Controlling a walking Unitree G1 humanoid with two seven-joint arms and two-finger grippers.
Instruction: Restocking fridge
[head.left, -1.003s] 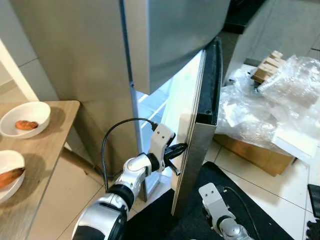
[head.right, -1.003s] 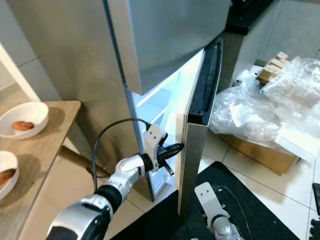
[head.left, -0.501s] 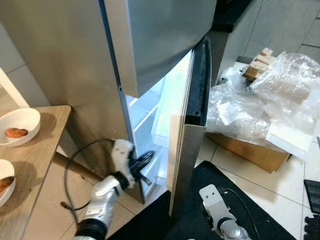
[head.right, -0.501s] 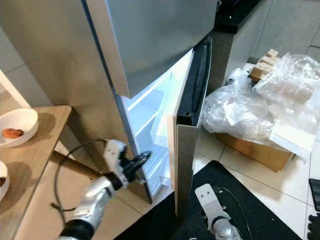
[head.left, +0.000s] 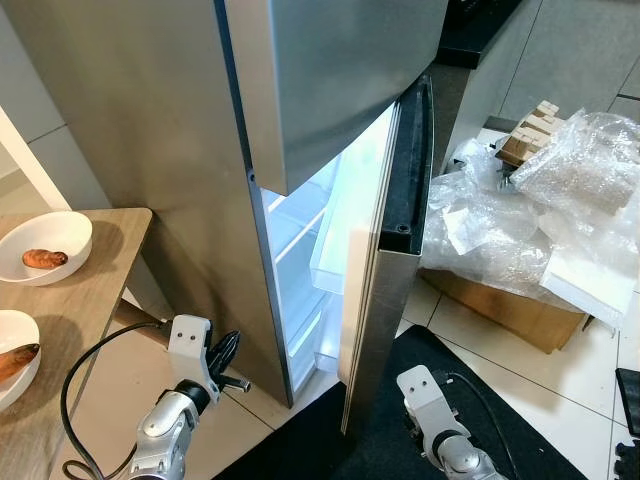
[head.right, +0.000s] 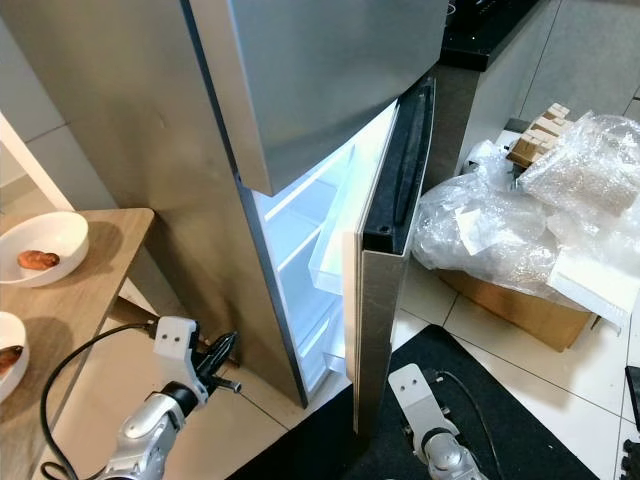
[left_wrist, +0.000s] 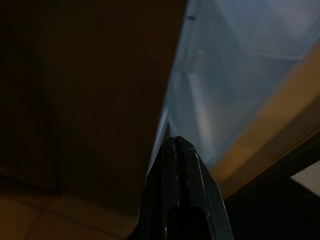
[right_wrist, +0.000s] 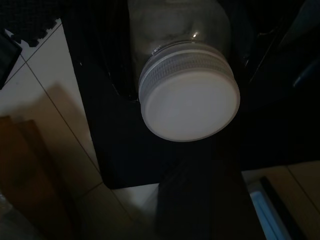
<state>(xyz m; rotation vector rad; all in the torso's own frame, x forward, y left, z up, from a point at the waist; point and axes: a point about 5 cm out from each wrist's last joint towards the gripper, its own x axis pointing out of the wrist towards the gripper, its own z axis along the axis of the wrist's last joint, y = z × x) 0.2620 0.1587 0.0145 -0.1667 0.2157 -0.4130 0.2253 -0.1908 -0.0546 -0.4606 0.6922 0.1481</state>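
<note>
Standing ajar, the fridge's lower door (head.left: 385, 290) shows the lit interior (head.left: 305, 250) with its white shelves; the left gripper (head.left: 226, 352) hangs low beside the fridge's steel side, apart from the door, fingers pressed together and empty. The right gripper (right_wrist: 200, 200) holds a clear jar (right_wrist: 180, 30) with a white lid (right_wrist: 190, 102), fingers clamped on it, above the black mat (head.left: 480, 390); two bowls (head.left: 45, 245) of food sit on the wooden table (head.left: 95, 290).
</note>
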